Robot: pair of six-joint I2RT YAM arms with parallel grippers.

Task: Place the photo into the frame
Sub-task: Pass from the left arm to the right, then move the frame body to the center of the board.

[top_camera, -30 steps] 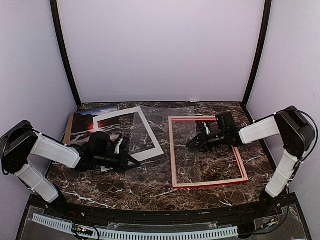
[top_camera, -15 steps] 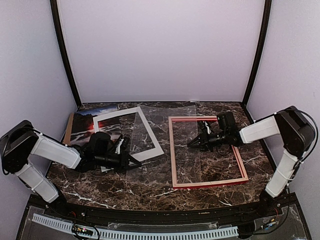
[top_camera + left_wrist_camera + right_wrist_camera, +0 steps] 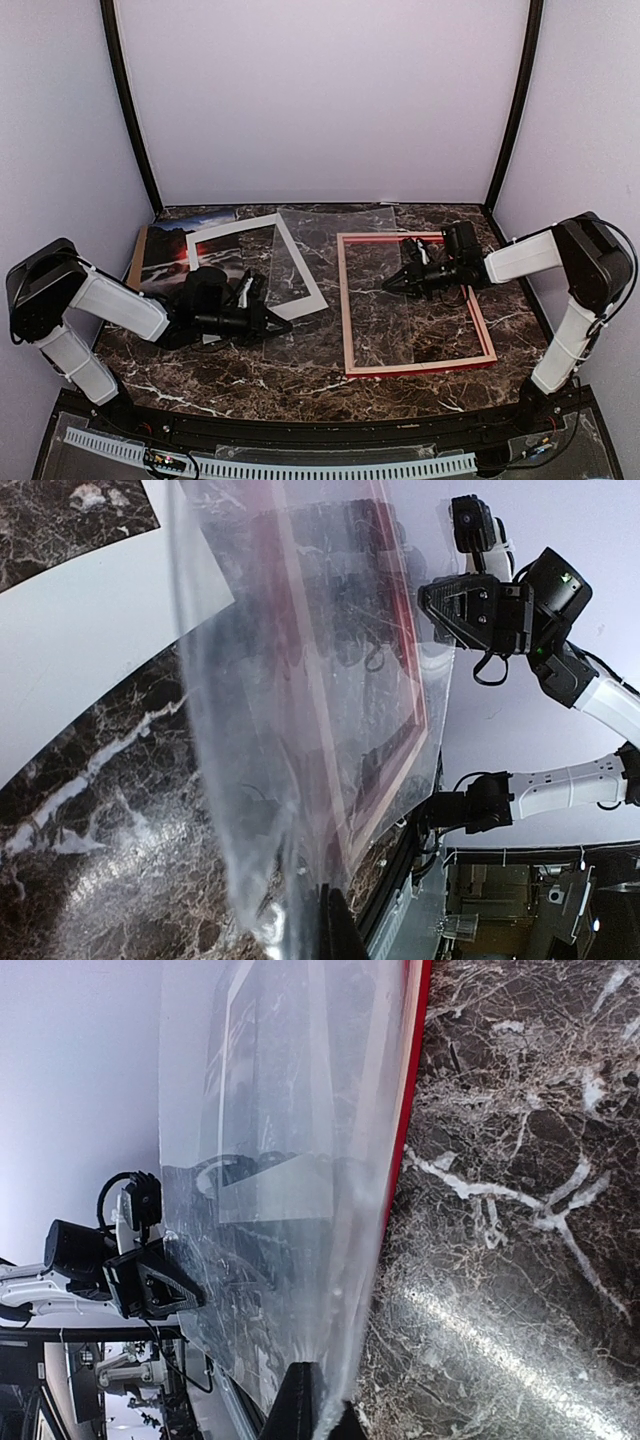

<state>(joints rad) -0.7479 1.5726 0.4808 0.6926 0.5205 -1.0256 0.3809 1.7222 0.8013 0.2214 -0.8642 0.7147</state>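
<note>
Left tool (image 3: 275,322) and right tool (image 3: 392,286) each pinch clear sheet (image 3: 325,280) over empty frame (image 3: 420,365); photo (image 3: 165,250) untouched, not yet inserted.

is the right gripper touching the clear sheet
Touching: in the right wrist view the edge of the clear sheet runs straight between the closed fingers of the right gripper, with no gap showing.
</note>
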